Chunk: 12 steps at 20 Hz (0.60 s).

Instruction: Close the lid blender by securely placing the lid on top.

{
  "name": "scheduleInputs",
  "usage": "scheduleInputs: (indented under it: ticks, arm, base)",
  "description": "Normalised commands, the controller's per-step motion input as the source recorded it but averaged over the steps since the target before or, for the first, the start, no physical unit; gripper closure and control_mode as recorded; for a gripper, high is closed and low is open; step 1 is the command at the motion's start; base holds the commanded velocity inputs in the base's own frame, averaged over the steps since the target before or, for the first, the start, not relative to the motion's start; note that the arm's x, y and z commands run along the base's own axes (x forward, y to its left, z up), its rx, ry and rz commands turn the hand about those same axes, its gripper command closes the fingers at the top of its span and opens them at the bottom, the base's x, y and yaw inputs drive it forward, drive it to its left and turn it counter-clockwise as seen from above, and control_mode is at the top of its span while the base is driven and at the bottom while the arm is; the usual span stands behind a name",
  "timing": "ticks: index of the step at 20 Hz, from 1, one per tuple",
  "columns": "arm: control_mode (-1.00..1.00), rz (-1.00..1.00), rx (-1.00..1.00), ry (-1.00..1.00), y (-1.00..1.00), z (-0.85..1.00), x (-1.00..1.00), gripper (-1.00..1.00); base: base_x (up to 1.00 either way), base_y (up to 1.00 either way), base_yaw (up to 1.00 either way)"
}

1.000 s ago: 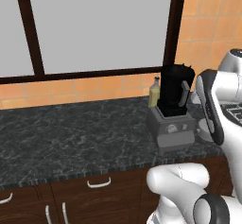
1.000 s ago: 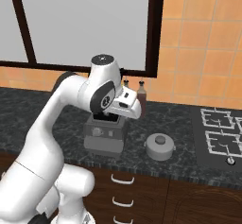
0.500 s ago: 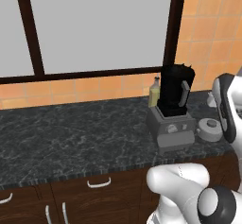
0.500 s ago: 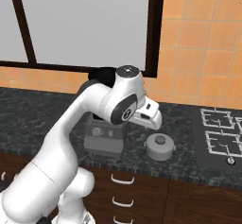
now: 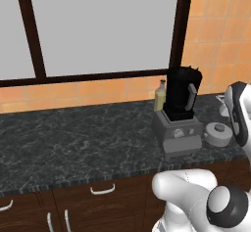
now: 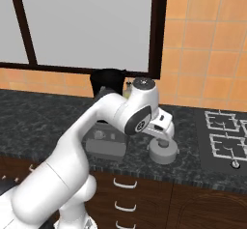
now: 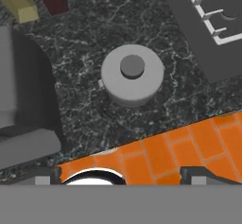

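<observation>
The lid (image 7: 132, 74) lies flat on the counter (image 5: 73, 143) near its front edge, just beside the blender (image 5: 179, 112), whose jar top is uncovered. The pincer (image 7: 120, 178) hangs above the lid, fingers apart, touching nothing.

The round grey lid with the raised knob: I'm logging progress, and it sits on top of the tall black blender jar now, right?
No. The round grey lid lies on the dark marble counter beside the tall black blender, as the hand view shows; the jar's top is uncovered in the left base view.
</observation>
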Motion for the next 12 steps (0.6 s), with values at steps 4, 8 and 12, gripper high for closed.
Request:
scheduleInputs:
  ticks: [4,8,12]
  arm:
    - [-1.0,0.0,0.0,0.0,-0.18,-0.39,0.16,-1.0]
    - [-1.0,0.0,0.0,0.0,-0.17,-0.36,0.26,-1.0]
    - [-1.0,0.02,0.0,0.0,-0.14,-0.3,0.26,-1.0]
  base:
    - [0.0,0.0,0.0]
    - [0.0,0.0,0.0]
    - [0.0,0.0,0.0]
